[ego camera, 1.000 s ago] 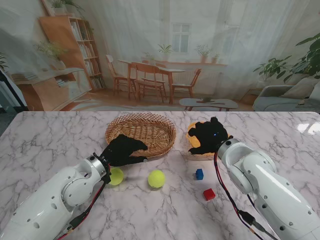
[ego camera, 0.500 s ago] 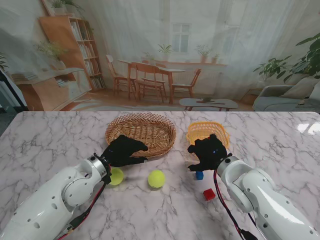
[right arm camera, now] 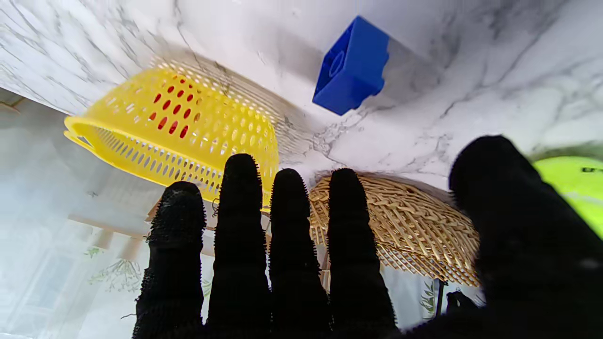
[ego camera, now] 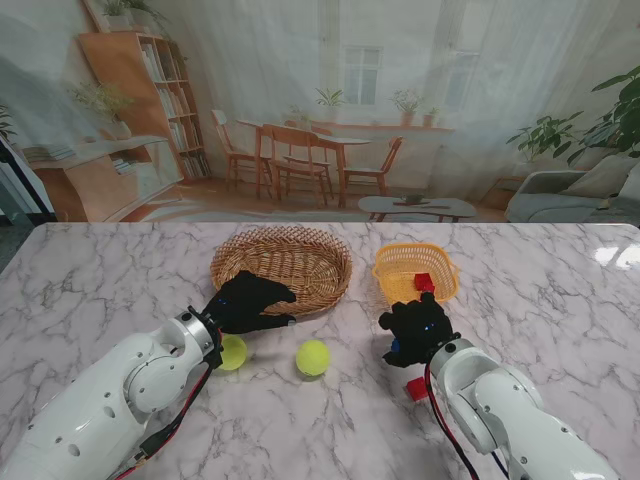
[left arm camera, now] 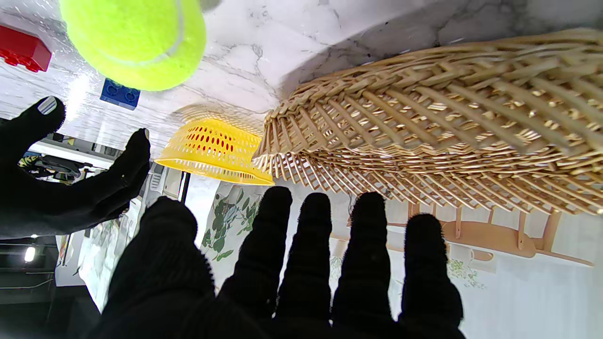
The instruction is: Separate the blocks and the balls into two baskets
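The right robot hand, fingers spread and holding nothing, was poised over the blue block; a closing pinch was judged necessary next.

The left robot hand, likewise unclenched, held nothing.

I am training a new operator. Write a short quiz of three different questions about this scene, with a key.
1. True or false: a red block already lies in the yellow basket.
2. How many tennis balls are on the table?
3. Which hand is over the blue block: A) left hand B) right hand?

Key:
1. True.
2. Two: one beside the left hand, one nearer the middle.
3. B. Its fingers are spread and hold nothing; the wicker basket holds no ball.
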